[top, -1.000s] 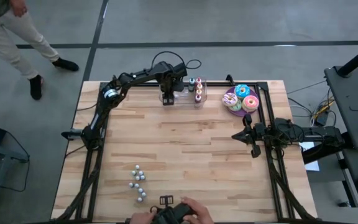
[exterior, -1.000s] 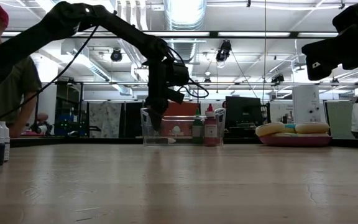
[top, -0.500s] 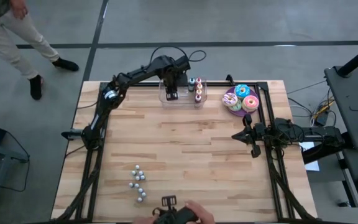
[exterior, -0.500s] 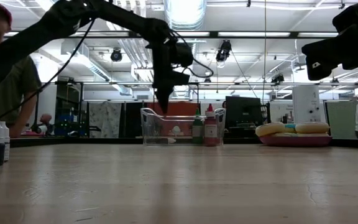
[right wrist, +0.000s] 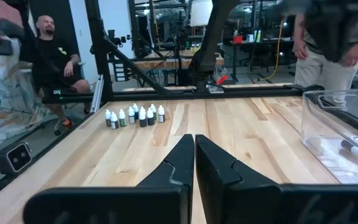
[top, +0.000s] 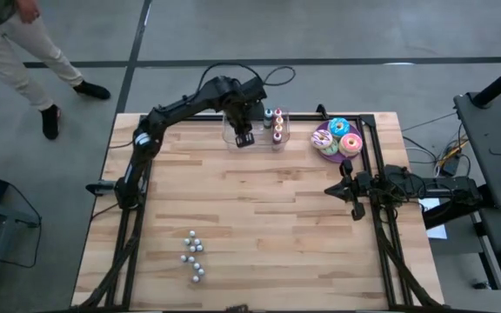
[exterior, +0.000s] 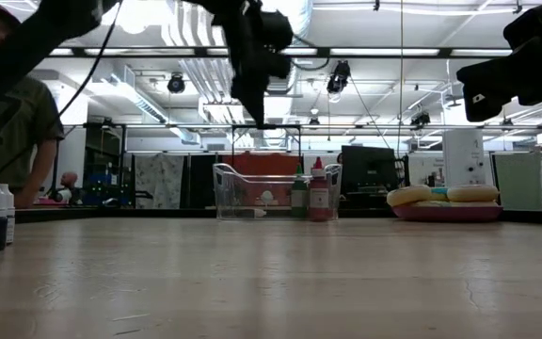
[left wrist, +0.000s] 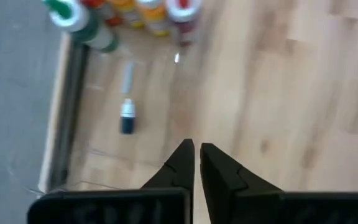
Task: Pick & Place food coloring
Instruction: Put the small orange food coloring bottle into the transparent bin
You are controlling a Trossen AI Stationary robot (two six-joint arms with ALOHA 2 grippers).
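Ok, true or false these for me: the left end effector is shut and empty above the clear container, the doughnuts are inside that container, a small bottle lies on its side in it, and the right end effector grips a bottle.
Left end effector shut and empty above the clear container: true.
Doughnuts inside the container: false, they sit on a purple plate beside it.
Small white-capped bottle lying on its side in the container: true.
Right end effector grips a bottle: false, it is shut on nothing at the table's right edge.

Probably a robotics lab: exposed ceiling ducts (exterior: pixel 280 19), workbenches (right wrist: pixel 166 62), monitors (exterior: pixel 365 165).
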